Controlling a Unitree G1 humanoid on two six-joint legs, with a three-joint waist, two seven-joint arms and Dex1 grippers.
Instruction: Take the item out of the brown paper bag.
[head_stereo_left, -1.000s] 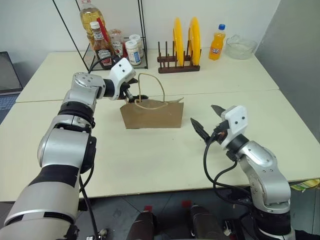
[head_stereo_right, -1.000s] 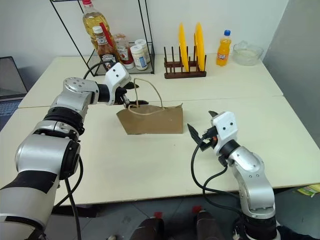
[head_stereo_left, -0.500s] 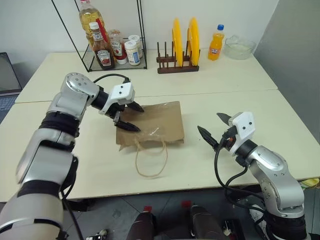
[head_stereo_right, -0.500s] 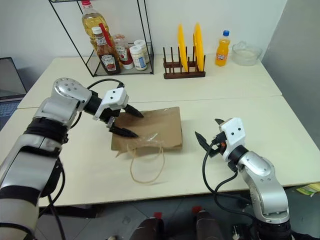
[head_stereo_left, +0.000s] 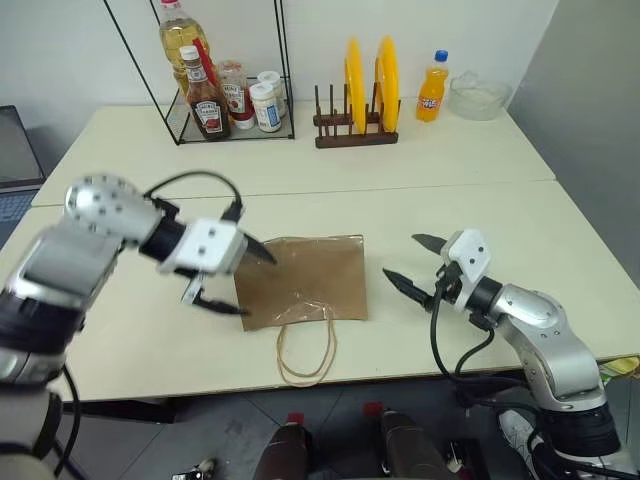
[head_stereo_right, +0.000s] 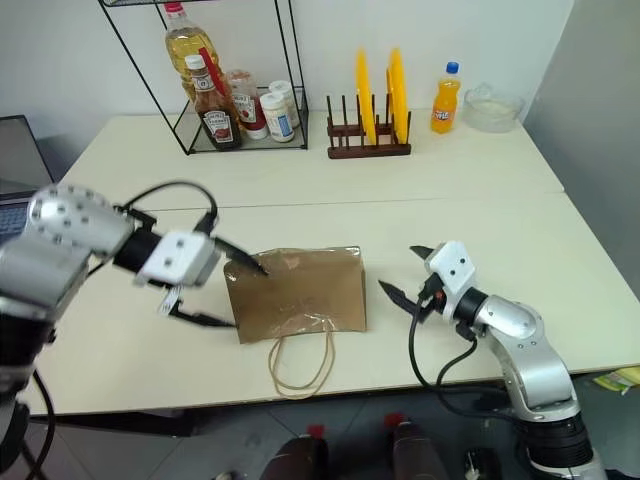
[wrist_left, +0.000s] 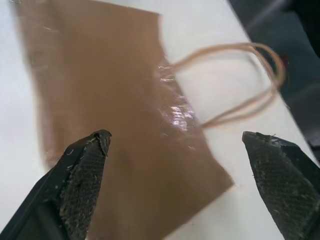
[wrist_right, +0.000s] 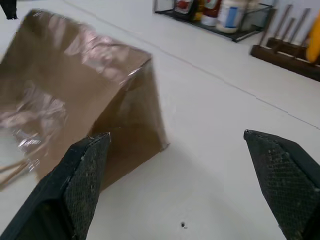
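The plain kraft-brown paper bag (head_stereo_left: 303, 281) lies flat on the cream table (head_stereo_left: 450, 170), its mouth and thin tan loop handles (head_stereo_left: 307, 352) toward the near edge. The item is not visible; presumably it is inside the bag. The left tool (head_stereo_left: 229, 277) hovers wide open and empty at the bag's left edge; the right tool (head_stereo_left: 414, 265) waits just right of it, equally open and empty. To do this well, one tool should pin the bag's closed end while the other lifts the mouth's upper lip and reaches in low.

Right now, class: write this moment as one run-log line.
bag: lying flat, handles toward table edge | left tool: open, beside bag | right tool: open, empty
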